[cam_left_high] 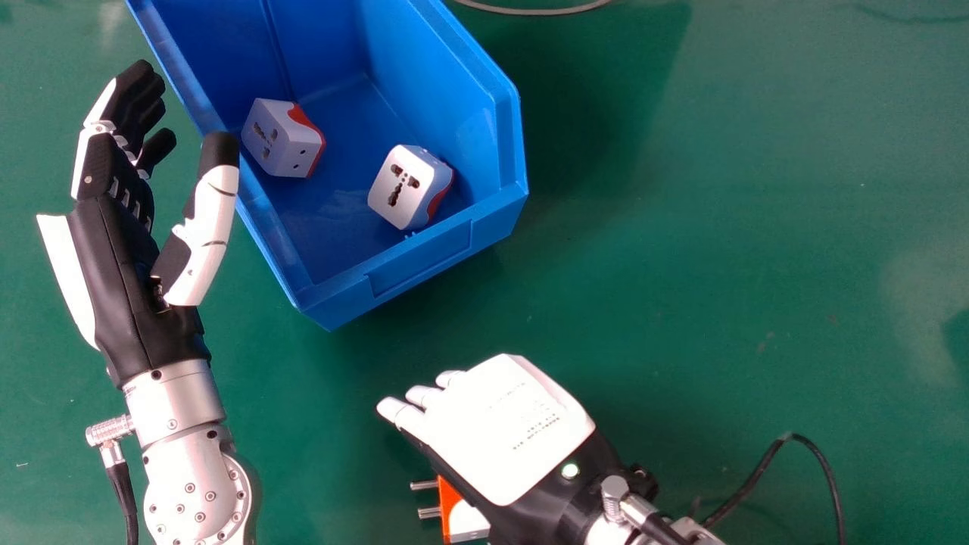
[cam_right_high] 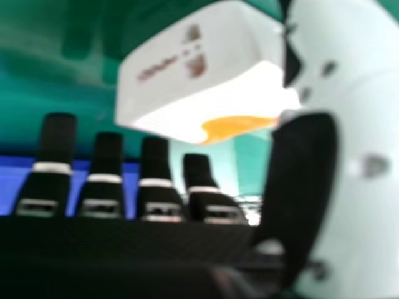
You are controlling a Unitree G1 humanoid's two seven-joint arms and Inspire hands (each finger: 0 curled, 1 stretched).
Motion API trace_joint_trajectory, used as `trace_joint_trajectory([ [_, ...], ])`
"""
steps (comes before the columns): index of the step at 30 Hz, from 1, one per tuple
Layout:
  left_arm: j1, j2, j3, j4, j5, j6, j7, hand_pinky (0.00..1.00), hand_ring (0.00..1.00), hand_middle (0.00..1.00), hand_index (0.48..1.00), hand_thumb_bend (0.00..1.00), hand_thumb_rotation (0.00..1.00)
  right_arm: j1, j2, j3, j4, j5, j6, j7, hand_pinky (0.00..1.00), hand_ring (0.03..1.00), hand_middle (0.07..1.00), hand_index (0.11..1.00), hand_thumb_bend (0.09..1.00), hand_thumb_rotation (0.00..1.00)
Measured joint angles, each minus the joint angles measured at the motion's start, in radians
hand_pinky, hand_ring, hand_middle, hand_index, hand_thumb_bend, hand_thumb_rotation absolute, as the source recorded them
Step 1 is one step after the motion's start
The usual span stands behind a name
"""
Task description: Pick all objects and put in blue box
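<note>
My left hand [cam_left_high: 121,227] is open beside the blue box's left wall, its thumb at the rim. Inside the blue box [cam_left_high: 424,265] lie two white-and-red plug adapters, one [cam_left_high: 276,140] near the left wall and another [cam_left_high: 405,185] near the front right. Lower down, my right hand [cam_left_high: 507,428] is held back up over a third adapter [cam_left_high: 462,518], whose orange face and metal prongs stick out at its left side. In the right hand view, this adapter [cam_right_high: 187,75] sits past the straight fingers of my right hand [cam_right_high: 156,187], the thumb alongside; contact cannot be told.
A green table surface [cam_left_high: 681,265] lies under everything. Black cables run from both wrists, one [cam_left_high: 814,446] looping over the table at the right. A thin curved cable [cam_left_high: 530,10] crosses the top edge. In the right hand view, a blue strip [cam_right_high: 12,180] shows behind the fingers.
</note>
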Motion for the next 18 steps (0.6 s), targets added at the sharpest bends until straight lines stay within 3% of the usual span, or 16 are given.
trace_joint_trajectory([
  [8, 0.000, 0.000, 0.000, 0.002, -0.001, -0.001, 0.000, 0.81, 0.84, 0.83, 0.790, 0.63, 0.45, -0.004, 0.008, 0.002, 0.033, 0.000, 0.008, -0.016, 0.68, 0.832, 0.850, 0.872, 0.779, 0.03],
  [18, 0.000, 0.000, 0.000, 0.010, 0.000, -0.005, 0.000, 0.82, 0.84, 0.83, 0.792, 0.62, 0.44, -0.015, 0.008, 0.000, 0.035, 0.008, 0.013, -0.005, 0.67, 0.827, 0.848, 0.860, 0.791, 0.04],
])
